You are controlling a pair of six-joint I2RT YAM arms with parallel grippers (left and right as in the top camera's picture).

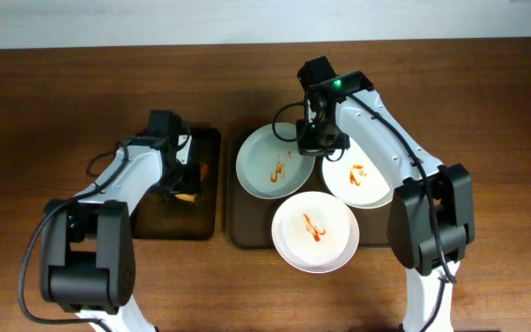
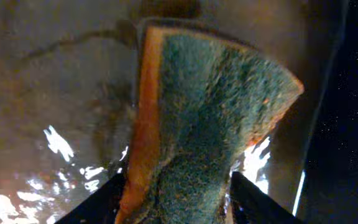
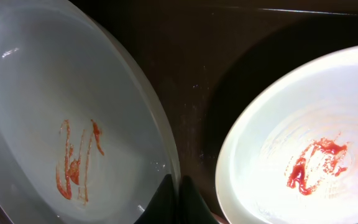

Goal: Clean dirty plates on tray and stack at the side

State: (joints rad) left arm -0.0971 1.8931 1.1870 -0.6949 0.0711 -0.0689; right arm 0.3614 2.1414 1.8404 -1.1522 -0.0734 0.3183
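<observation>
Three white plates smeared with red sauce lie on the dark right tray (image 1: 242,226): a left plate (image 1: 267,166), a right plate (image 1: 358,180) and a front plate (image 1: 314,231). My right gripper (image 1: 313,140) is shut on the right rim of the left plate; in the right wrist view its fingers (image 3: 179,185) pinch that rim, with the left plate (image 3: 73,124) on one side and the right plate (image 3: 316,124) on the other. My left gripper (image 1: 181,175) is half open around an orange and green sponge (image 2: 210,112) over the left tray (image 1: 159,221).
The two dark trays sit side by side on a brown wooden table (image 1: 44,111). The left tray's surface looks wet and shiny in the left wrist view (image 2: 61,143). The front plate overhangs the right tray's near edge.
</observation>
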